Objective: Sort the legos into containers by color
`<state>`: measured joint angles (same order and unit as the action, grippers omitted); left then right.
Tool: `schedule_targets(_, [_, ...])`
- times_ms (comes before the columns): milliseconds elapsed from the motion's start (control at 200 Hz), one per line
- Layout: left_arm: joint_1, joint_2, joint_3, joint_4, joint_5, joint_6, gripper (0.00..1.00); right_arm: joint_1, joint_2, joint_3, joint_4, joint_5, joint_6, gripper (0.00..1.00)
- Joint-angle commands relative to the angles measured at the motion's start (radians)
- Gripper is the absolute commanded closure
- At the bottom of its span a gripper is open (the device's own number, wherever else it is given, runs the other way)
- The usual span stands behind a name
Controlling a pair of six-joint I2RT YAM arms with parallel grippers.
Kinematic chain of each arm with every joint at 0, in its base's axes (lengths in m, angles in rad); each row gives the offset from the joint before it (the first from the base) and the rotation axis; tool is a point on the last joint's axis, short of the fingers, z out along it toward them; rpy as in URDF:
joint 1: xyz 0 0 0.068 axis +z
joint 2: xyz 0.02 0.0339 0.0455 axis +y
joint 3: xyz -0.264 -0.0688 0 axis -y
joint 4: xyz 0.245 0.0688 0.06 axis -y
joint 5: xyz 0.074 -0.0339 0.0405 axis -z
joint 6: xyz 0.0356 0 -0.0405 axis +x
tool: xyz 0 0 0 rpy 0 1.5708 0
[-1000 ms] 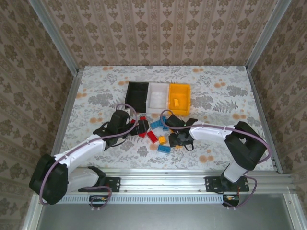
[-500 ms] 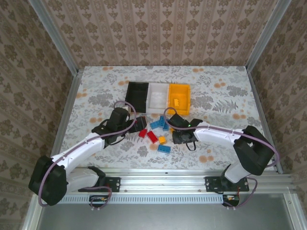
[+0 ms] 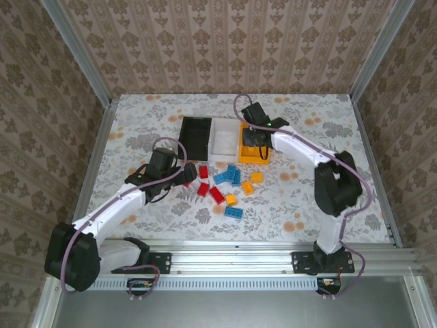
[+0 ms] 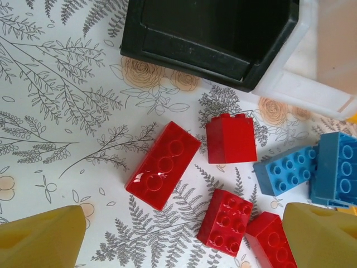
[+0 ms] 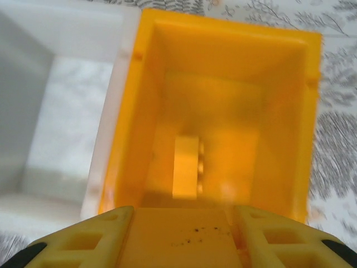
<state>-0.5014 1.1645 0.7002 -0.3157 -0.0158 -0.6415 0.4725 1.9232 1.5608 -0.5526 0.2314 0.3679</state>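
- Top view: three open plastic bins stand in a touching row on the floral-patterned table (image 3: 136,123): a black rectangular bin (image 3: 196,135), a white translucent bin (image 3: 224,137) and an orange-yellow bin (image 3: 244,154).
- A loose pile of small studded lego bricks (image 3: 225,188), red, blue and orange-yellow, lies on the table just in front of the bins.
- The right gripper (image 3: 255,145) hangs over the orange-yellow bin and covers much of it. The left gripper (image 3: 181,179) sits at the left edge of the pile.
- Left wrist view: the left gripper is open and grips nothing, its yellow fingers (image 4: 44,240) spread to the bottom corners.
- Between and ahead of them lie a long red brick (image 4: 163,165), a squat red brick (image 4: 230,138) with a smooth face showing, and two more red bricks (image 4: 225,218) nearer the right finger. Two blue bricks (image 4: 284,170) lie to the right, and the black bin stands beyond.
- Right wrist view: the right gripper is closed on a smooth-faced orange-yellow piece (image 5: 181,240), seemingly a brick, held over the near end of the orange-yellow bin.
- A single orange-yellow brick (image 5: 187,167) lies on that bin's floor, ahead of the gripper. The white translucent bin touches the bin's left wall.
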Motion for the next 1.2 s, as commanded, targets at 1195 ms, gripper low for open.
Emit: schedule_targets(1195, [-0.017,0.502,0.300,-0.117,-0.029,0.398,0.37,-0.014,-0.523,-0.381,0.005,-0.154,0.028,0.36])
